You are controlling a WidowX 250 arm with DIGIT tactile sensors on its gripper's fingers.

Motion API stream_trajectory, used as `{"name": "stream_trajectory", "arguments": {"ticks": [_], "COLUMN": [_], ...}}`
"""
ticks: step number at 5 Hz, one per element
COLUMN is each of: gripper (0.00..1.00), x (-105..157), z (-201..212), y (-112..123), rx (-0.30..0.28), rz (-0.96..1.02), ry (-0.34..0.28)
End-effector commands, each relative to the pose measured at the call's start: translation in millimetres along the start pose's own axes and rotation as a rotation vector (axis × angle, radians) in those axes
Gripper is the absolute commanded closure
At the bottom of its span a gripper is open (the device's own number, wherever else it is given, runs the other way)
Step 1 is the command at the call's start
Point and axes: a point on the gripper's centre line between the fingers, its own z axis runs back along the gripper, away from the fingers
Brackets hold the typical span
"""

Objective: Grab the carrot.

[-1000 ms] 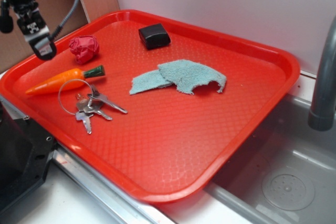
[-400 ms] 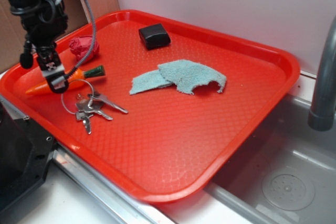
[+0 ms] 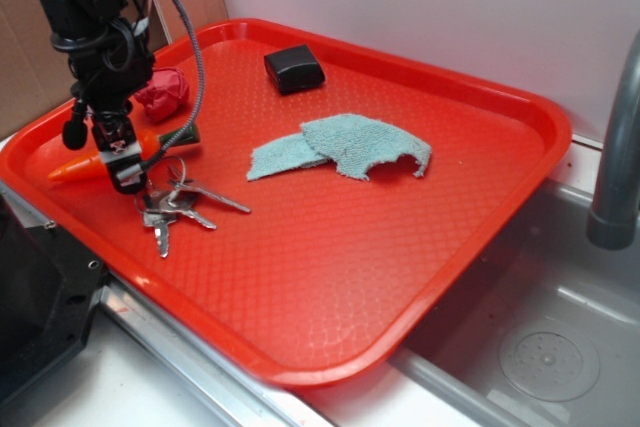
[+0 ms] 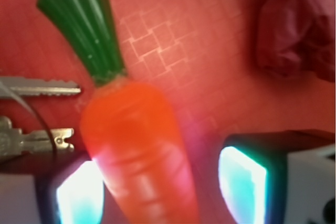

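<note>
Two spread claw (image 4: 160, 190) fingers straddle the carrot (image 4: 136, 145), keys (image 4: 34, 114) alongside.

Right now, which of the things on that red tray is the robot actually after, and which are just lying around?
Part of the job:
carrot
end effector, open, a finger on each side of the carrot

Just lying about:
keys
crumpled red paper ball
blue cloth
small black box
red tray
</note>
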Motion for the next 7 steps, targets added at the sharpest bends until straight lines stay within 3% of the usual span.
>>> {"name": "stream_trajectory", "arguments": {"ticks": [1, 2, 3, 4, 5, 6, 7], "gripper": [1.0, 1.0, 1.0, 1.0, 1.0, 1.0, 1.0], "x": [14.0, 16.1, 15.8, 18.9, 29.7, 37.9, 45.0], "z": [-5.9, 10.0, 56.0, 89.3, 129.3, 167.5, 191.6], "y": [5.3, 4.8, 0.4, -9.7, -32.1, -53.4, -65.8], "rx": [0.014, 0.037, 0.057, 0.042, -0.049, -0.135, -0.107], "rz": [-0.021, 0.042, 0.191, 0.308, 0.525, 0.532, 0.558], "ry": [0.007, 0.017, 0.0, 0.005, 0.018, -0.029, -0.047]}}
